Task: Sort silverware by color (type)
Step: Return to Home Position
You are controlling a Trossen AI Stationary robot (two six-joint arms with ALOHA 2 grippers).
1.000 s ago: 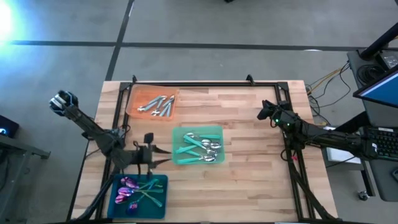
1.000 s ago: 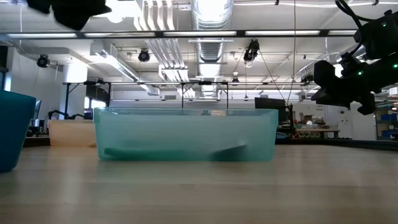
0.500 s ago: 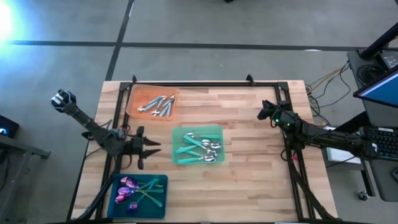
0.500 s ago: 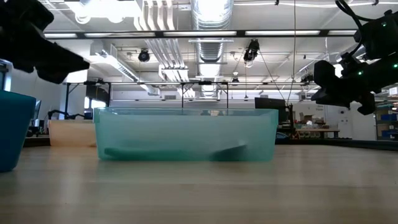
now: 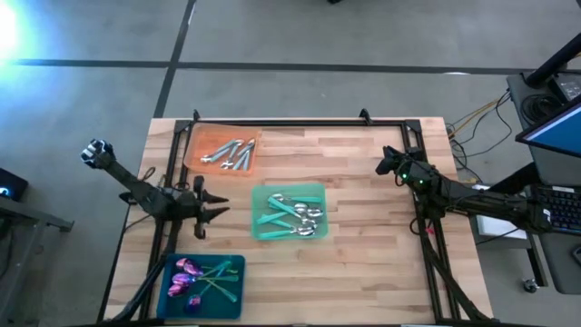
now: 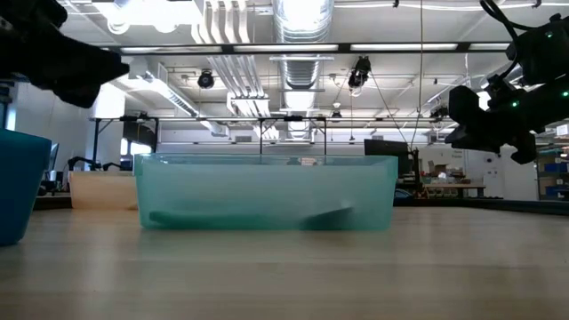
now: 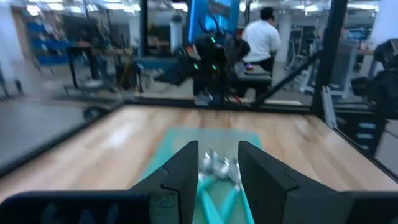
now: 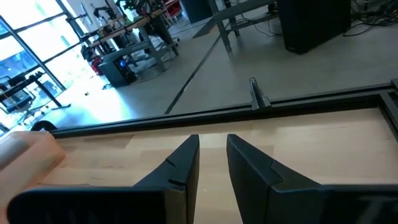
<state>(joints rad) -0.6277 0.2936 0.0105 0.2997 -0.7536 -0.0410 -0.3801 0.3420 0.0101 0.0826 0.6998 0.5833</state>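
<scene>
Overhead, the silverware lies sorted into three bins on the wooden table (image 5: 363, 268). An orange bin (image 5: 194, 138) at the upper left of the table holds the all-silver pieces (image 5: 231, 154) in a loose heap. A green bin (image 5: 314, 193) near the middle of the table holds the silver-headed spoons with teal handles (image 5: 292, 214). A blue bin (image 5: 238, 263) at the lower left holds the purple-headed, teal-handled ones (image 5: 192, 272), heads bunched to the bin's left side and handles fanning to the right. No utensil shows on the bare wood.

The left tool (image 5: 215, 203) hovers over the table's left side, between the orange bin and the blue bin and just left of the green bin, pointing toward the green bin. Its fingers are spread and hold nothing; in the left wrist view the green bin and its spoons show through the gap between them, with the other arm and a seated person (image 7: 261, 38) in a white top farther off.

The right tool (image 5: 385, 163) waits over the right part of the table, well apart from all three bins, pointing toward the upper left of the frame. In the right wrist view its fingers stand a little parted, a narrow gap between them, with only bare wood and the black frame rail (image 8: 261, 106) ahead.

In the low view the green bin fills the centre, the blue bin's wall shows at the left edge, and the orange bin sits behind.
</scene>
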